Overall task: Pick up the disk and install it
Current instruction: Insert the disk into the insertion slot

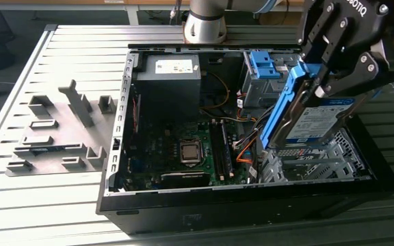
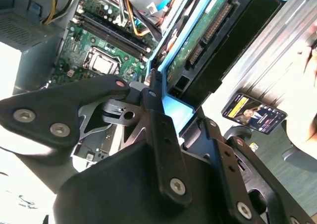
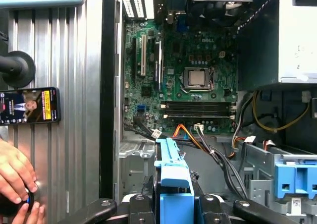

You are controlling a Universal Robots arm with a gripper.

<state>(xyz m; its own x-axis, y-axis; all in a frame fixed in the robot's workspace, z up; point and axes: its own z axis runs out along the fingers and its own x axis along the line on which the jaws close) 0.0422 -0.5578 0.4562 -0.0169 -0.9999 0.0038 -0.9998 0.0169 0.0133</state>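
Note:
The disk (image 1: 315, 124), a silver drive with a white-and-blue label in a bright blue frame, hangs tilted on edge over the open computer case (image 1: 252, 197), at the exterior view's right. My gripper (image 1: 320, 84) is shut on its upper end, black fingers clamping both flat sides. The disk's lower end sits just above the perforated metal drive cage (image 1: 313, 164). In the second wrist view the disk (image 2: 198, 35) shows its green circuit side, held in the gripper (image 2: 166, 107). In the first wrist view its blue frame (image 3: 173, 177) stands between the fingers (image 3: 143, 204).
Inside the case lie the motherboard (image 1: 183, 148), a dark grey power supply box (image 1: 170, 77), orange cables, and a bare blue bracket (image 1: 262, 64) behind the cage. Grey fixture blocks (image 1: 60, 128) stand on the slatted table. A phone (image 3: 29, 105) and a person's hand (image 3: 15, 174) are beside the case.

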